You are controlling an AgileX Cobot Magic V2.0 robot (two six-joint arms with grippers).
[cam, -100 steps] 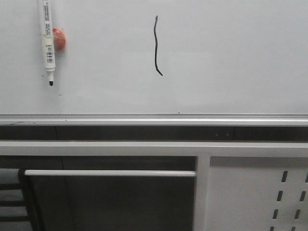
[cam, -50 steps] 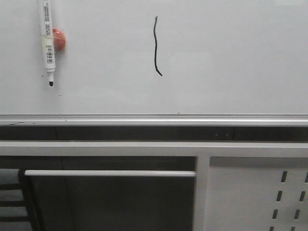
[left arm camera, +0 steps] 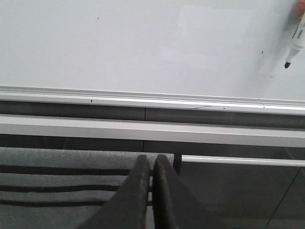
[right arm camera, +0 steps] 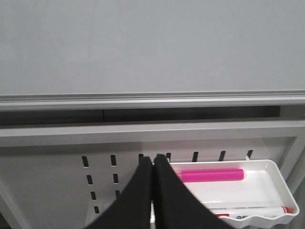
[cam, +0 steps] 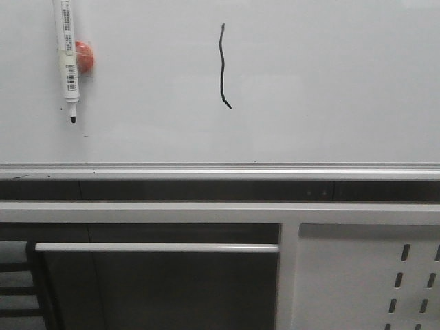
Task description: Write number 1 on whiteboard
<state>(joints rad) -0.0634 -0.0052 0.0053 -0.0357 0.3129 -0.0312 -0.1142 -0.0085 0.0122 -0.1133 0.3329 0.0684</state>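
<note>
Left fingers: pressed flat together, nothing between them, on the left gripper (left arm camera: 152, 191), low in front of the board's bottom edge.
Right fingers: same story on the right gripper (right arm camera: 152, 191), pads touching and empty, parked before the perforated panel (right arm camera: 71, 162).
Number 1: and there it is, the number 1 (cam: 223, 65), a thin black marker stroke, slightly wavy, with a little hook kicking toward 4 o'clock at its foot.
Axis of the stroke: long axis runs 12 to 6 o'clock in the front view, just about vertical, the hooked end at 6.
Where it sits: upper middle of the whiteboard (cam: 330, 82), well clear of the silver edge strip (cam: 220, 167) below it.
Whiteboard look: plain glossy white, a few tiny dark specks low down.
Marker: a white marker (cam: 68, 58) hangs at 9 o'clock from the stroke, well apart from it, black tip pointing to 6, uncapped.
Magnet: a red round magnet (cam: 85, 56) peeks out just behind the marker's barrel.
Tray: in the right wrist view a white tray (right arm camera: 281, 191) holds a pink marker (right arm camera: 212, 175) and another white one with a red end (right arm camera: 252, 210).
</note>
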